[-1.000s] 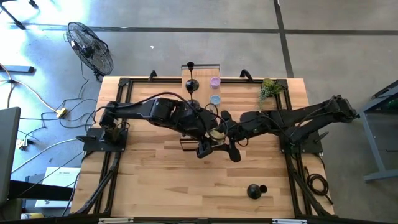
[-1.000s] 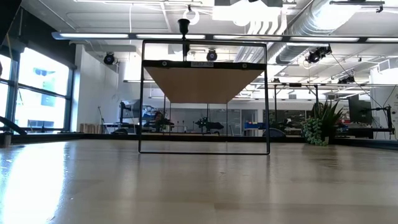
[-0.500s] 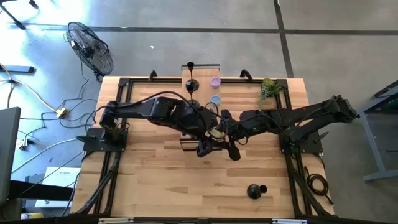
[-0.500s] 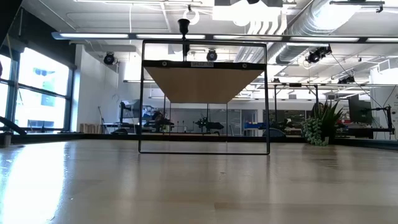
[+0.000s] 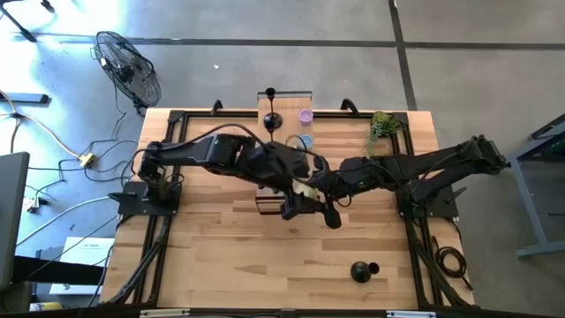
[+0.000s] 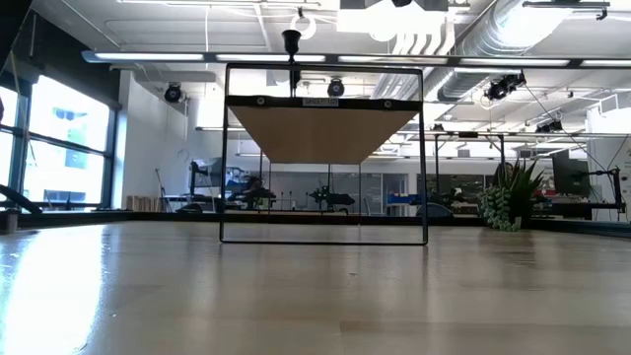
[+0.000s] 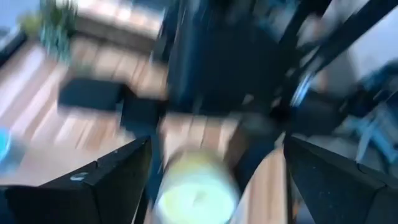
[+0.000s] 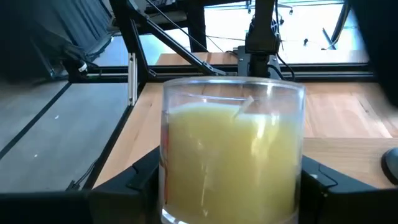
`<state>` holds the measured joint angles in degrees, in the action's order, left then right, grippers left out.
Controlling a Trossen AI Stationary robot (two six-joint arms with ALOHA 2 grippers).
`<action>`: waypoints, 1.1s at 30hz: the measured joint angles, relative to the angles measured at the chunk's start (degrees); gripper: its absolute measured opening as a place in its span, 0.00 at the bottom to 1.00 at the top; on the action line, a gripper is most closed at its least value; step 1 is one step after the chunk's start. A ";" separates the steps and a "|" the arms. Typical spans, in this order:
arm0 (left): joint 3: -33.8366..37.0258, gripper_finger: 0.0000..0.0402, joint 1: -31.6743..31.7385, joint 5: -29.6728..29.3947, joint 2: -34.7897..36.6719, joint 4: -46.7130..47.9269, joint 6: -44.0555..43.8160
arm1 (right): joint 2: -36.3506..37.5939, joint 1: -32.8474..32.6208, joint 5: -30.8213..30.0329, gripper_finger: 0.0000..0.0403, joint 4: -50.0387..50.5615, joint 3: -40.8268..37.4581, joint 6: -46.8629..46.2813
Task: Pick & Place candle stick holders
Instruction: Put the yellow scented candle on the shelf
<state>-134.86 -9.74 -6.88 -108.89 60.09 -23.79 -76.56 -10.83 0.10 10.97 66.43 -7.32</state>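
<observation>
The left arm has swung since a second ago: its elbow now rides higher toward the back of the surface (image 5: 203, 256), and its hand (image 5: 294, 205) sits a little farther from the right hand (image 5: 311, 190) at the middle of the surface. The right arm has barely shifted.

The right hand pinches a clear glass jar candle (image 8: 233, 152) filled with pale yellow wax; its two dark fingers (image 8: 127, 180) press the glass on either side, as the right wrist view shows. The left wrist view is blurred, with a pale yellow round shape, likely that same candle (image 7: 194, 193), lying between the left hand's widely spread fingers (image 7: 106, 180) and a little beyond them.

Three candle stick holders show from above. One (image 5: 274, 121) stands on a small raised shelf (image 5: 300, 94) at the back edge of the surface, a second (image 5: 271, 92) stands in front of it on the same shelf, and a third (image 5: 361, 270) lies well in front of the candle, near the front edge, apart from both hands. Just right of the shelf holder sit a purple cup (image 5: 305, 116) and a blue cup (image 5: 305, 140), with a small green plant (image 5: 381, 127) farther right.
</observation>
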 joint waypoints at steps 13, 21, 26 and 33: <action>-0.21 0.90 -0.02 -1.67 7.48 -6.52 0.50 | 15.90 -1.37 -11.21 0.52 11.57 -0.07 -0.71; -0.13 0.90 -0.02 -5.28 11.01 -1.37 2.86 | 31.80 -8.56 -25.38 0.52 20.18 -1.20 -3.45; -0.14 0.90 -0.14 -6.60 12.21 1.68 1.57 | 38.36 -14.66 -31.72 0.52 22.95 -6.81 -9.35; -0.06 0.90 -3.43 -12.27 12.94 6.51 3.30 | 42.48 -18.90 -35.70 0.52 7.68 -24.61 -10.95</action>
<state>-134.92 -13.17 -19.14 -95.94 66.60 -20.49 -34.08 -29.73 -35.59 18.65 41.82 -18.27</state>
